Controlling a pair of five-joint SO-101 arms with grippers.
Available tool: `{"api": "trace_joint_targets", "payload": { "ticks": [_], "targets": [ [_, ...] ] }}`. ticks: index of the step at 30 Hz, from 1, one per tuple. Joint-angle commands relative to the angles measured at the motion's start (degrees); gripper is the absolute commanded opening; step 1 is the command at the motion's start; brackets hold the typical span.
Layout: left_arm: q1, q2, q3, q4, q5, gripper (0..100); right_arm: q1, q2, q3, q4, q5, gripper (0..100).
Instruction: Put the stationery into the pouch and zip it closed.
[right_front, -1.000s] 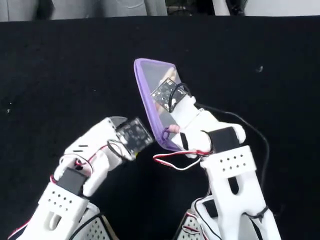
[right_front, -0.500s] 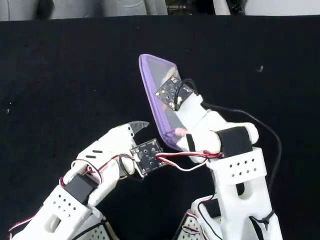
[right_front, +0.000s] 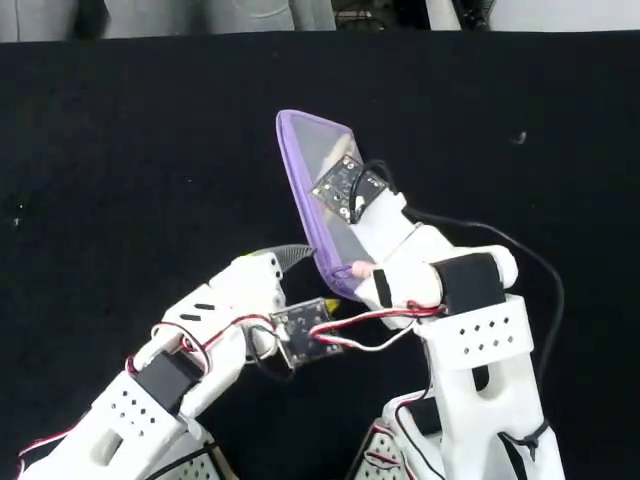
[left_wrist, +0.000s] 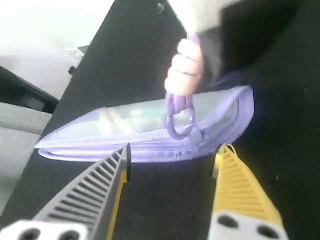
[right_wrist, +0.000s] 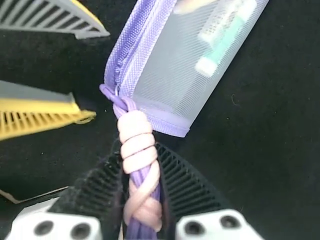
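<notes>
**Right gripper** (right_wrist: 139, 156): clamped on the cord (right_wrist: 136, 145), a pink-and-purple braided pull. The cord runs out from between the jaws to the slider (right_wrist: 109, 91).

**Pouch** (right_wrist: 200, 65): purple with mesh sides, its cord end held up off the black table (right_front: 120, 150) by the right gripper. The slider sits at its corner nearest the right gripper, and the body stretches away from there.

**Stationery** (right_wrist: 220, 37): visible through the mesh, inside the pouch, towards the end far from the right gripper.

**Left gripper** (left_wrist: 175, 150): spread wide and holding nothing. Its fingers (left_wrist: 240, 190), one grey and one yellow, stand to either side of the same pouch corner, just short of the zip edge. Whether they touch it cannot be confirmed.

**Step in hand**: loading appears complete, and the work is at the zip. From the left wrist view the zip edge looks flat and shut. Whether the last teeth are engaged cannot be determined.

**Next move requires**: the left gripper closing on the pouch beside the slider to brace it. The right gripper would then draw the cord in line with the zip. Unbraced, the light pouch would likely drag along with the pull.
</notes>
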Motion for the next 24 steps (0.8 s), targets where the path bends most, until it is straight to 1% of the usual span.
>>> {"api": "trace_joint_targets", "payload": {
  "ticks": [1,4,7,11,14,16,19,21,24],
  "targets": [
    [-0.6,-0.4,1.0,-1.3,-6.5,25,0.8,-1.5,-3.4,0.8,-0.4,1.1],
    [-2.0,-0.4,1.6,-1.8,-12.9,18,0.7,-1.5,-3.5,1.0,-0.4,1.1],
    [-3.1,-0.4,2.4,-6.0,-17.3,15,0.7,-1.5,-3.5,0.9,-0.4,1.1],
    [-2.9,-0.4,6.3,-14.0,-18.9,15,0.8,-1.5,-3.5,1.0,-0.5,1.1],
    [-2.1,-0.4,9.4,-18.4,-19.1,15,0.9,-1.5,-3.5,1.0,-0.6,1.1],
    [-1.8,-0.4,10.3,-19.3,-18.7,15,0.9,-1.5,-3.5,1.0,-0.8,1.1],
    [-2.2,0.4,9.9,-17.9,-17.4,15,0.8,-1.5,-3.5,0.8,-0.9,1.1],
    [-3.2,2.5,8.8,-18.2,-13.5,15,0.8,-1.5,-3.5,0.6,-0.9,1.1],
    [-4.8,5.5,6.0,-18.0,-4.9,15,0.9,-1.5,-3.5,0.6,-0.9,1.1]
  ]
}}
